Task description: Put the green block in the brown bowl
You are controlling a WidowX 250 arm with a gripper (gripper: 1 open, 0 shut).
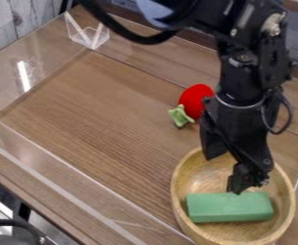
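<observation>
The green block (229,207) lies flat inside the brown bowl (190,178), near its front rim. My gripper (236,175) hangs straight down over the bowl, just above and behind the block. Its jaws stand open with nothing between them, and the dark fingers (254,176) do not touch the block.
A round red toy and a small green toy lie on the wooden table just behind the bowl. Clear acrylic walls (36,67) fence the table on the left, back and front.
</observation>
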